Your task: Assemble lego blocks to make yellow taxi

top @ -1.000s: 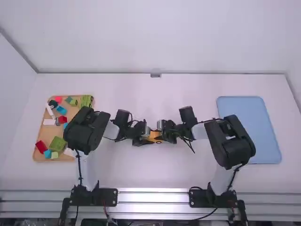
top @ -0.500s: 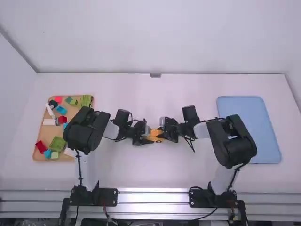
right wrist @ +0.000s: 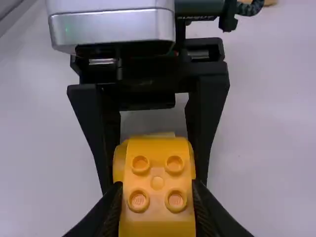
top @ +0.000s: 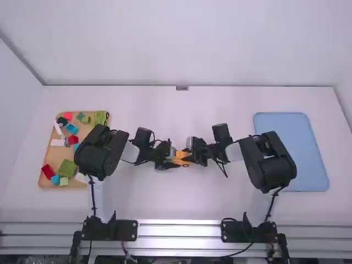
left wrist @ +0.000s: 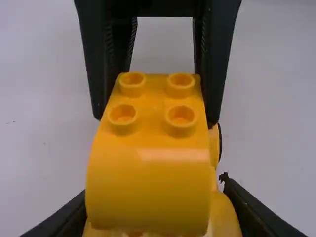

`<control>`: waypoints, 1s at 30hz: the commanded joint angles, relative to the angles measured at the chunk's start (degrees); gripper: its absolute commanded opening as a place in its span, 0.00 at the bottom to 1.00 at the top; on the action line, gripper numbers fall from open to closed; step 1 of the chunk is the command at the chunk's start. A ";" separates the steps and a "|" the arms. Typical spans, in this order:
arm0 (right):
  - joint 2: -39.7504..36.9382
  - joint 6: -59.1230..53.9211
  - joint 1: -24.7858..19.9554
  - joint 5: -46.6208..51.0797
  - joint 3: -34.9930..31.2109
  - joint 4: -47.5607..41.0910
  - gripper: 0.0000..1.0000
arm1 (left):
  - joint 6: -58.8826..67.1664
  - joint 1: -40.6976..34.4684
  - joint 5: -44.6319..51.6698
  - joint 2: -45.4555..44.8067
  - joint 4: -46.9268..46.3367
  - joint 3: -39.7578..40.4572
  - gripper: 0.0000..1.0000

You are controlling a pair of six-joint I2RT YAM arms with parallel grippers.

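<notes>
Shifting slightly left since a moment ago, the right arm's elbow [top: 275,169] bends over the bench [top: 187,201], while the left tool [top: 174,163] and right tool [top: 190,156] stay clamped on the joined yellow blocks [left wrist: 148,187], mid-bench.

And here, in the high view, the right side of the wooden tray [top: 53,155] is covered by the left arm [top: 100,153], and part of the blue tray [top: 300,148] is masked by the right arm [top: 270,162]. The yellow build [top: 178,160] is partly hidden by both grippers, its studs too small to be made out; in the right wrist view, it is cut off by the bottom edge.
</notes>
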 commanded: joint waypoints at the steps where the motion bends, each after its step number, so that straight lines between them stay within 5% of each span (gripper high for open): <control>1: 2.01 1.57 1.88 8.28 0.33 -0.83 0.10 | -0.42 -0.42 0.61 0.61 -0.72 0.13 0.32; 19: 1.99 -3.15 9.70 26.84 6.05 -18.51 0.00 | -0.44 -0.46 0.52 0.61 -0.74 0.20 0.25; 30: 0.96 -7.26 7.61 16.63 6.51 -18.78 0.00 | -0.46 -0.22 0.50 0.61 -0.52 0.20 0.22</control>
